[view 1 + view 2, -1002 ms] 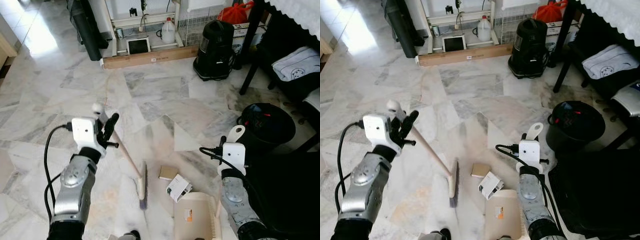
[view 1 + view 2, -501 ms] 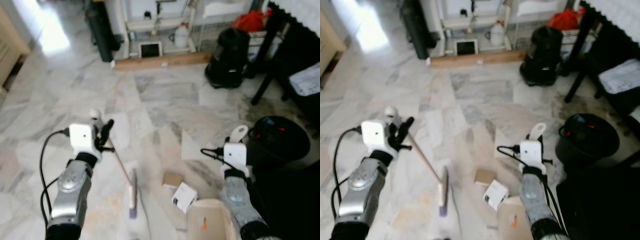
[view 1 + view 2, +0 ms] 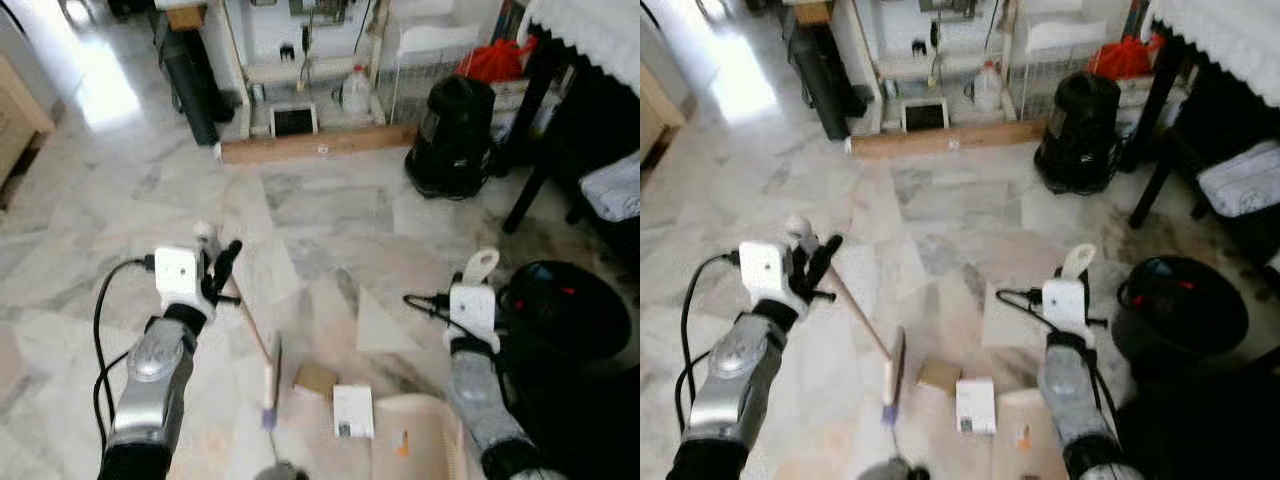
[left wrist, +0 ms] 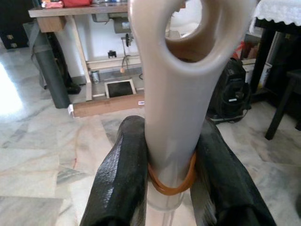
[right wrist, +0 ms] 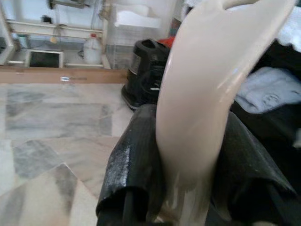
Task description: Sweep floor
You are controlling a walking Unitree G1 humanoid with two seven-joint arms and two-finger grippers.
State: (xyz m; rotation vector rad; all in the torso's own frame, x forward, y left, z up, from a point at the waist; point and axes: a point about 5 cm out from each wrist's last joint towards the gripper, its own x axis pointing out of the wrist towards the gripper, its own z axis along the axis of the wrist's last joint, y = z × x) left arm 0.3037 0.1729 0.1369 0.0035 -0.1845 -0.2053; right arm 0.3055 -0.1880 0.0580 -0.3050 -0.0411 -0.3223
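Broom (image 3: 258, 340) now steeper, head down, handle clamped in left pincer (image 3: 218, 268)

Daylight enters from the upper left of the head views, where a washed-out glare patch (image 3: 95, 85) lies on the polished marble floor (image 3: 330, 200), which carries a soft sheen elsewhere. The right side is dim: the area under the dark table (image 3: 1200, 90) and around the black bin (image 3: 1180, 305) falls into deep shade. Both head views are slightly soft, with smeared detail near the lower edge. In the wrist views the near fingers (image 4: 120, 179) and pale handles are fairly sharp, the background no sharper; the right wrist view is the softest.
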